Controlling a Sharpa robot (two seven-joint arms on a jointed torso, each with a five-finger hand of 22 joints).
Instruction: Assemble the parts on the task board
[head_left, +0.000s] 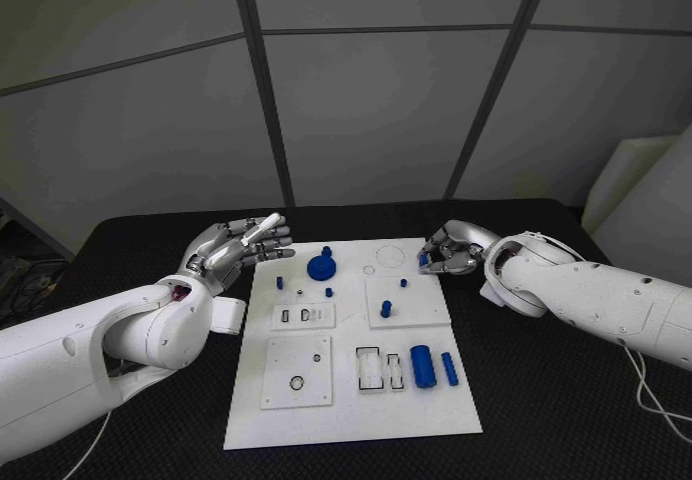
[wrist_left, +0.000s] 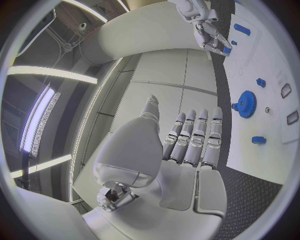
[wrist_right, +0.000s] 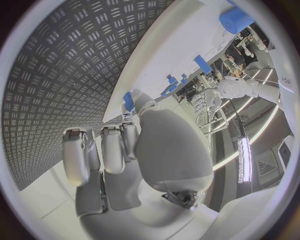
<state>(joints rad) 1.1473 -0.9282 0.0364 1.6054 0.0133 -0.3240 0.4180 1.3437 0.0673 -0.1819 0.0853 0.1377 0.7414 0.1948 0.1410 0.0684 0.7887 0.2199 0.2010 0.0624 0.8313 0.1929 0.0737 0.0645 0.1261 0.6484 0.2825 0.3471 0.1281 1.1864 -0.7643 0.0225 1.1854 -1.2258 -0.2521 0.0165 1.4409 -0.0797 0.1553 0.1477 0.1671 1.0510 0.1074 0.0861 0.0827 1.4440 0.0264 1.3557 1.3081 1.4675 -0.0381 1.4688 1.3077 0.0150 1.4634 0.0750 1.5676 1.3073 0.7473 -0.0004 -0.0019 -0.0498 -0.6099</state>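
- Right hand (head_left: 450, 252) sits at the board's far right edge, fingers curled in tight, and there's a small blue piece (head_left: 424, 262) pinched at the fingertips; the right wrist view catches that same blue piece (wrist_right: 129, 100) poking out past the curled fingers.
- Left hand (head_left: 238, 246) hovers off the board's far left corner, held above the bench (head_left: 562, 400), fingers straight and apart, gripping nothing; the left wrist view shows the flat palm and straight fingers (wrist_left: 194, 140) clearly.
- The white board (head_left: 353, 420) lies between the two hands, running from twelve to six o'clock.
- From the right hand, the blue gear (head_left: 322, 267) lies toward nine o'clock, near the board's far end.
- Two short blue pegs (head_left: 387, 309) stand near the board's middle, toward seven o'clock from the right hand.
- The big blue cylinder (head_left: 423, 365) and the thin blue bar (head_left: 450, 368) lie side by side toward six o'clock, long axes running twelve to six.
- My call: the right hand carries the piece and is nearer the middle sockets, so the next move looks like a short reach inward toward eight o'clock.
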